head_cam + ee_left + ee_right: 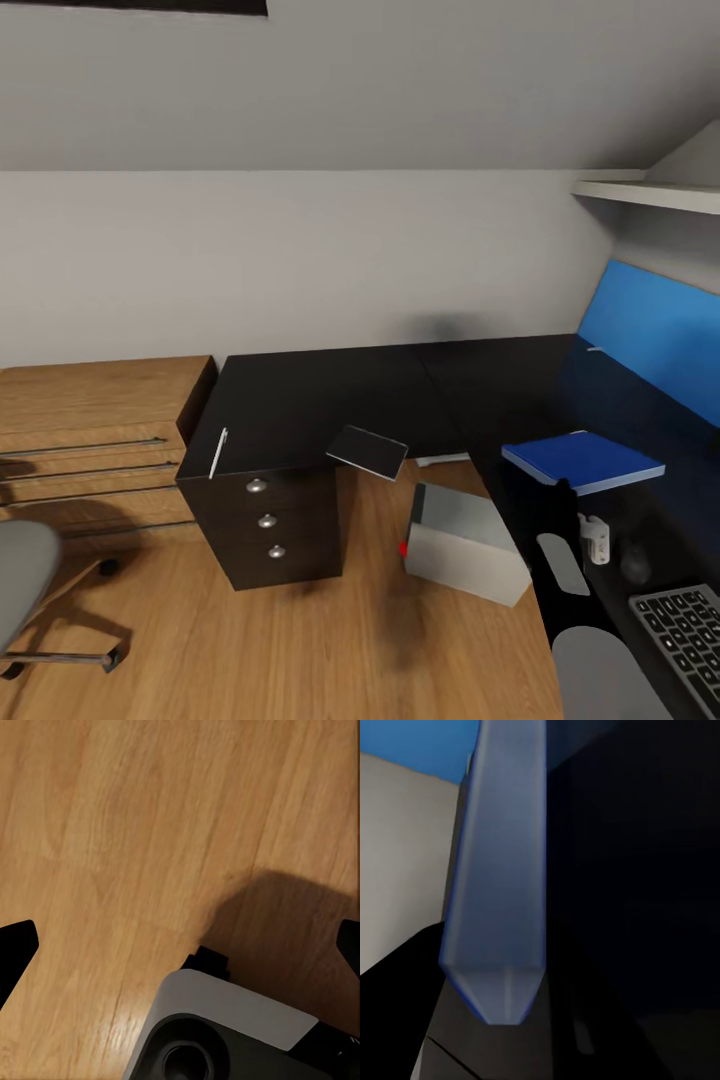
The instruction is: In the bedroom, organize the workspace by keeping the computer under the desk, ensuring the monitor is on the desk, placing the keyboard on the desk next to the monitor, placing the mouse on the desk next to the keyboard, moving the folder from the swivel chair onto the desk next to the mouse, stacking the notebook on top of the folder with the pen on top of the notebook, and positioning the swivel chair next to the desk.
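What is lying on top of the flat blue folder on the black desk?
Nothing lies on the flat bright blue folder on the glossy black desk; its top is bare. What is beneath it is covered.

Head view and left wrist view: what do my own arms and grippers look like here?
The right arm is matte black with pale grey oval covers and a small white fitting beside it. The left gripper has plain black fingertips tapering to blunt ends. I can make out no cables or markings.
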{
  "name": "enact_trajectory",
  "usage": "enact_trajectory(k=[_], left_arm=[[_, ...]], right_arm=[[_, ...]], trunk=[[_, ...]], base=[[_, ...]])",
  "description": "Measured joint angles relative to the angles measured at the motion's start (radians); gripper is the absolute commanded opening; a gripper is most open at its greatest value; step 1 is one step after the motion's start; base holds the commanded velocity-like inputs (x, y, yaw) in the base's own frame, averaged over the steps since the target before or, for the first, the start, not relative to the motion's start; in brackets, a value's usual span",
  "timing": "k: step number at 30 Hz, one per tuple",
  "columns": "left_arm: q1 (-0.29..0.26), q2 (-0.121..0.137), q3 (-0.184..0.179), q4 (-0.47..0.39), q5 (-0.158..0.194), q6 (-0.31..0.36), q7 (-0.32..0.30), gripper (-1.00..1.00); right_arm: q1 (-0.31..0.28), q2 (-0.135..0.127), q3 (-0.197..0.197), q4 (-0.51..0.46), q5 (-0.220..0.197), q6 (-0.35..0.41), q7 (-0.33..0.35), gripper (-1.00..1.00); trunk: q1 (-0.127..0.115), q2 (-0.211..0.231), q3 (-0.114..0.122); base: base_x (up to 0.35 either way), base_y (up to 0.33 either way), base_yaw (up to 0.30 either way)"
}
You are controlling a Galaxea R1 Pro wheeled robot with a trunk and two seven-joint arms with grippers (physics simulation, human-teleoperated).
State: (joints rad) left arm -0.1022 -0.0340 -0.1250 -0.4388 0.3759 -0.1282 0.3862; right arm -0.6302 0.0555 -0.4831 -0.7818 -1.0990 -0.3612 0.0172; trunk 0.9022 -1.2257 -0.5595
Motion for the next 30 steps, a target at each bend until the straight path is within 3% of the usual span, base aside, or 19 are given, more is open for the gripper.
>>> enact_trajectory(k=[30], left_arm=[[0.0,0.0,0.001,0.0,0.0,0.0,0.0,1.0]], right_arm=[[0.0,-0.003,0.001,-0.016,0.002,0.0,-0.026,-1.0]], trunk=[[0.0,0.0,0.0]], base=[[0.028,-0.003,0.0]])
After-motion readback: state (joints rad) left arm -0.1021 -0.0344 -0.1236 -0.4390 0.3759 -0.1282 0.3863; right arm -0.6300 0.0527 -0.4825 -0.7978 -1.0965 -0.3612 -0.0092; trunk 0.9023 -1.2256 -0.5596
